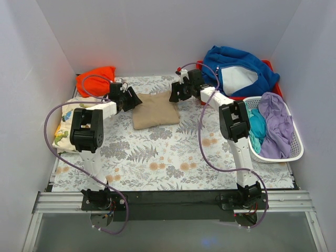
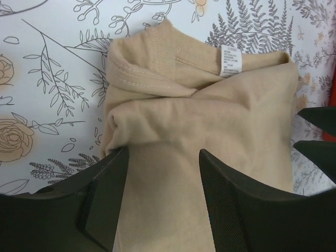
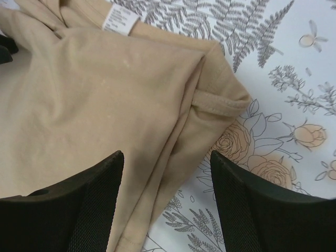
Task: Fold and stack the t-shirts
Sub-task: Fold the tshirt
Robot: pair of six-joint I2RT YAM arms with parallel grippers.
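The tan t-shirt [image 1: 155, 111] lies folded into a small rectangle at the middle back of the table. My left gripper [image 1: 134, 100] is open at its left edge; in the left wrist view the tan t-shirt [image 2: 210, 105] lies between and beyond the gripper [image 2: 164, 157]. My right gripper [image 1: 172, 95] is open at the shirt's upper right corner; the right wrist view shows the gripper [image 3: 167, 157] over the tan t-shirt's [image 3: 105, 94] hemmed edge. The orange t-shirt [image 1: 96, 79] is bunched at the back left. The dinosaur-print t-shirt [image 1: 65, 124] lies at the left, partly under my left arm.
A bulky blue fleece [image 1: 239, 71] lies on a red tray at the back right. A white basket [image 1: 294, 152] at the right holds teal and purple clothes. White walls enclose the floral tablecloth [image 1: 168, 157].
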